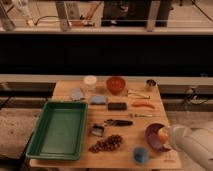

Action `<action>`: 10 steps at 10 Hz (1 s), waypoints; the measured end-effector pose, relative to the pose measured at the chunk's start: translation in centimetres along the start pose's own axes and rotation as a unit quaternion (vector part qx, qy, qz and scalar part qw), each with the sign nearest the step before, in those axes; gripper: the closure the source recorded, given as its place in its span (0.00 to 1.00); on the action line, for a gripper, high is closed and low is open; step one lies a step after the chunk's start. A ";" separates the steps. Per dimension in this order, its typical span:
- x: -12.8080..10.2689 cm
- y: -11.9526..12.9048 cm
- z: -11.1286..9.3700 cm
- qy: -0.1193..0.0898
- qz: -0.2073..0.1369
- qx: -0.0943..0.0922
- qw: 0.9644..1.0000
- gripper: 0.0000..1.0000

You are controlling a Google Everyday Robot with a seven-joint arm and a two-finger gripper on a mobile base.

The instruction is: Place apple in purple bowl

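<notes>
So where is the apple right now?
The apple sits at the purple bowl, near the table's front right corner in the camera view, right of the blue cup. The pincer is right against it.

From my station, all I get of the robot is its arm [196,145] — a thick, rounded white casing entering from the lower right corner of the camera view. The shell looks smooth and plain, slightly grey in the shadowed underside, brighter along the top where the light catches it. It narrows to a blunt, rounded end towards the left. I can make out no cables, screws or markings on it. The gripper [166,136] sits at that narrow end, at the table's right edge — pale like the rest of the arm, its shape barely separable from the casing.
</notes>
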 end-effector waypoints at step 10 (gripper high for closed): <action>-5.0 -3.9 -0.3 -0.004 -0.047 0.022 0.999 0.20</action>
